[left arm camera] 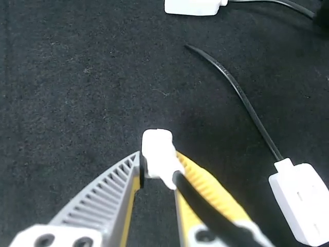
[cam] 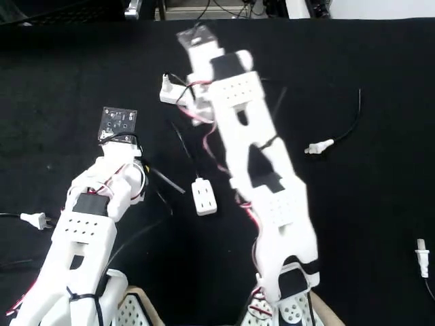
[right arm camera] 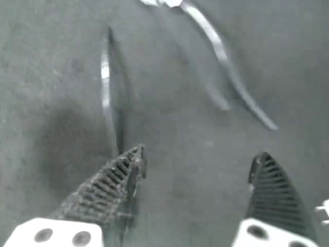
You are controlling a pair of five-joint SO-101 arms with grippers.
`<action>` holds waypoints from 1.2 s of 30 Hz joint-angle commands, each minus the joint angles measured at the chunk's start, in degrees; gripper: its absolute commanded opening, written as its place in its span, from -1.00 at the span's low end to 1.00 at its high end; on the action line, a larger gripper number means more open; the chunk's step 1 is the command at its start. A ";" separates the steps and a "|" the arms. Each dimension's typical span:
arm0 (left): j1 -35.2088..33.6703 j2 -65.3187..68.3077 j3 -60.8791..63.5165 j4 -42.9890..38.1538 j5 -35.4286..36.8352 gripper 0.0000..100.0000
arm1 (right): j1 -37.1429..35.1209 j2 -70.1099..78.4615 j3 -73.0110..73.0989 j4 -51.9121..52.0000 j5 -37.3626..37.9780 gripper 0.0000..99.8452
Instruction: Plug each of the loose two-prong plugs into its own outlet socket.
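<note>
My left gripper (left arm camera: 154, 172) is shut on a white two-prong plug (left arm camera: 157, 153) whose black cord runs back along the yellow finger. In the high view this gripper (cam: 120, 128) sits at the left of the black cloth. A white outlet socket (left arm camera: 302, 199) lies off to one side of it, also visible mid-table (cam: 204, 195). A second socket (left arm camera: 193, 6) lies farther ahead, at the back (cam: 170, 92). My right gripper (right arm camera: 195, 164) is open over bare cloth and cords, far back on the table (cam: 197, 41). Loose plugs lie at the right (cam: 319, 146), far right (cam: 422, 255) and far left (cam: 34, 219).
Black cords (cam: 182, 146) trail across the cloth between the two sockets. The long white right arm (cam: 262, 176) stretches over the middle of the table. The table's back edge (cam: 217, 18) lies just beyond the right gripper.
</note>
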State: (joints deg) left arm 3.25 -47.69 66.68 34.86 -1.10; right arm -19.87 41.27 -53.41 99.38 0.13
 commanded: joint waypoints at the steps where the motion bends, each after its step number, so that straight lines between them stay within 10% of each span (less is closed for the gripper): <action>1: 0.84 -0.26 -0.40 -1.23 -0.62 -0.94 | 7.74 -0.48 -3.65 1.76 0.62 -0.34; 18: 19.12 -0.79 -0.31 -1.05 -6.86 -0.94 | 26.81 -0.75 22.20 -4.04 3.96 -0.34; 26: 18.68 -0.26 -0.48 -0.62 -2.90 -0.94 | 29.10 -0.75 35.56 -13.54 3.69 -0.34; 36: 2.42 -0.88 -0.13 -3.25 14.33 -0.94 | 29.10 -0.75 39.08 -19.08 -0.18 -0.34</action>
State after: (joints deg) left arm 8.62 -47.69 66.68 33.89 10.33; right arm 8.35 40.22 -14.90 82.07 1.36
